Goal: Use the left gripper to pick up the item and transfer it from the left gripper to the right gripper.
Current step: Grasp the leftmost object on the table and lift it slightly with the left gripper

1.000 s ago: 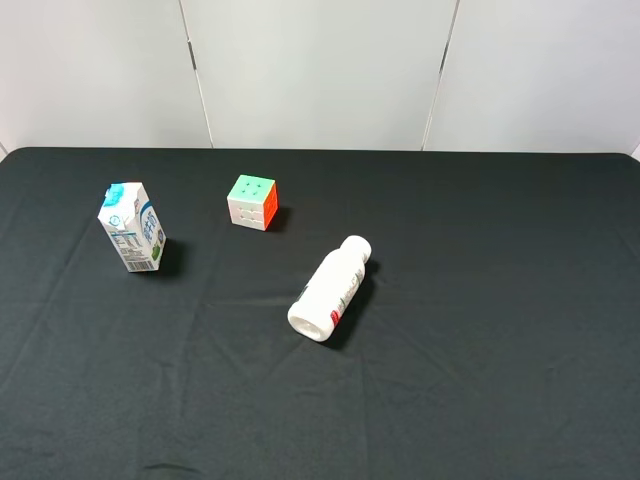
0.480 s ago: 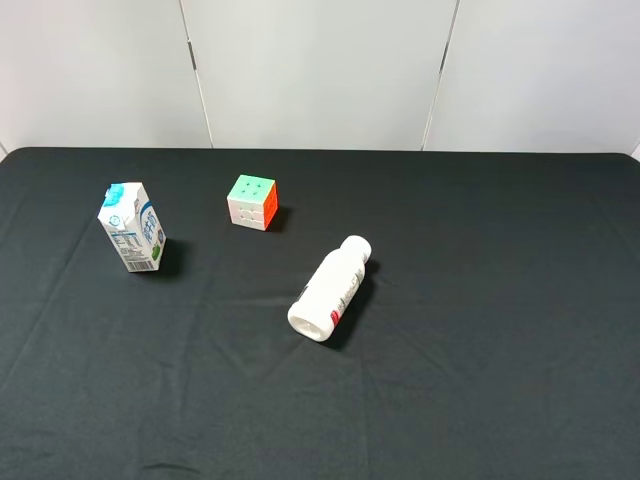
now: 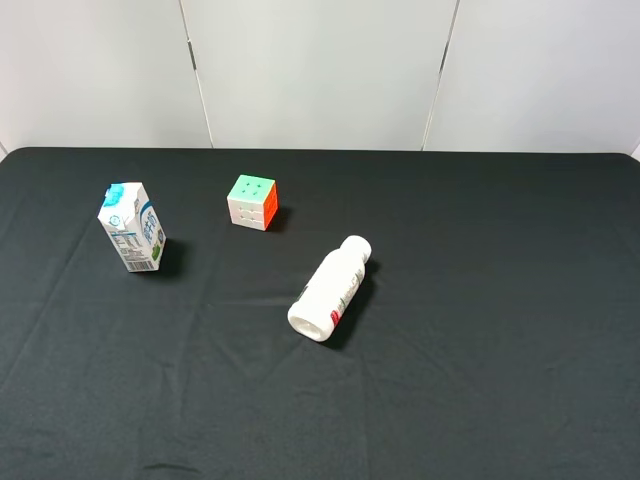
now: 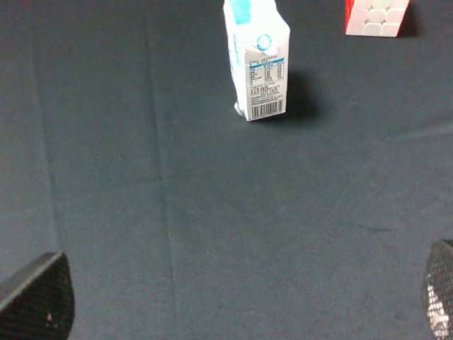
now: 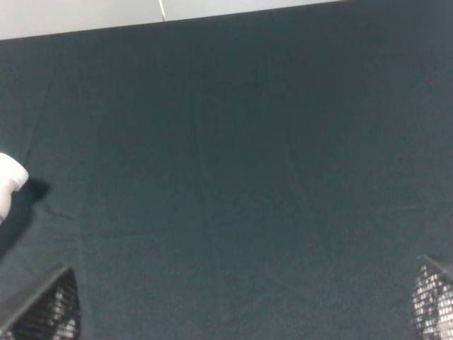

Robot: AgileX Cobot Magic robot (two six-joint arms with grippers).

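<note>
The carton (image 3: 131, 228) stands upright at the counter's (image 3: 480, 330) left, near the cube (image 3: 252, 201). The left gripper (image 4: 237, 304) hangs spread wide and empty, well short of the carton, which sits ahead of it. The right gripper (image 5: 237, 304) is likewise spread apart. A white sliver in its view is probably the bottle (image 3: 330, 288).

A carton (image 3: 132, 227) stands upright near the left edge of the black tabletop (image 3: 480, 380), with open cloth on every side; a puzzle cube (image 3: 252, 201) sits well apart from it, toward the far edge; a white bottle (image 3: 331, 288) lies on its side near the middle; the right half and near edge are bare cloth; nothing stands between the wide-spread left gripper (image 4: 226, 308) and the carton.
</note>
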